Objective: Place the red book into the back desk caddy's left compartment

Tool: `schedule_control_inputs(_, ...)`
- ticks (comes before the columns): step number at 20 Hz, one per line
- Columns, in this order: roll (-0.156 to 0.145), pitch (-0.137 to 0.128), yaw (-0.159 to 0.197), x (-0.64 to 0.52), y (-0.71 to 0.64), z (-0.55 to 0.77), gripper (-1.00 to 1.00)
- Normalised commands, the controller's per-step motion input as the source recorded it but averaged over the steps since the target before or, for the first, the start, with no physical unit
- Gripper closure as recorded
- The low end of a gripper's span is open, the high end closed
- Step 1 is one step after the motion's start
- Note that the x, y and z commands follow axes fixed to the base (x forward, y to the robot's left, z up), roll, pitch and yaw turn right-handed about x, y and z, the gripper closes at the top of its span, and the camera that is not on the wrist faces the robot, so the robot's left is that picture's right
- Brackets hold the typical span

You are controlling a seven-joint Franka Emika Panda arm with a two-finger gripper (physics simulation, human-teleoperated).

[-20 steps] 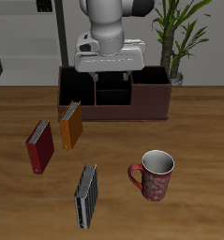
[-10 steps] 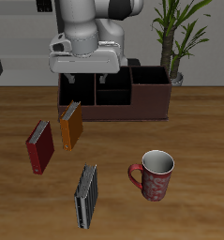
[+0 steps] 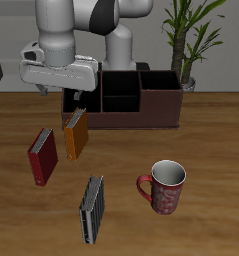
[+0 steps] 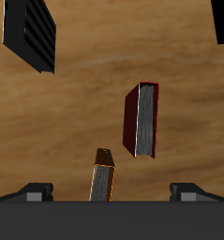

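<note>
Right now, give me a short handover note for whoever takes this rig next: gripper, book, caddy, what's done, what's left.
Gripper: open and empty, hanging above the table over the orange-brown book, in front of the caddy.
Red book: on the table, untouched, beside the orange-brown book and nearer the table's front edge. The wrist view shows it too.
Back desk caddy: at the back of the table; its left compartment is partly hidden by the gripper, so its contents cannot be seen.
Done: nothing grasped or placed yet.
Left: move over the red book, grasp it, lift it, and set it into the left compartment.
</note>
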Motion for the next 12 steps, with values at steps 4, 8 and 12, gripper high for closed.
schedule_control_inputs(4, -0.014, -0.029, 0.006, 0.21, -0.36, -0.06, -1.0)
schedule_control_inputs(8, -0.011, -0.053, 0.003, 0.19, -0.34, -0.07, -1.0)
schedule_control_inputs(12, -0.015, -0.051, 0.029, 0.11, -0.15, -0.06, -1.0)
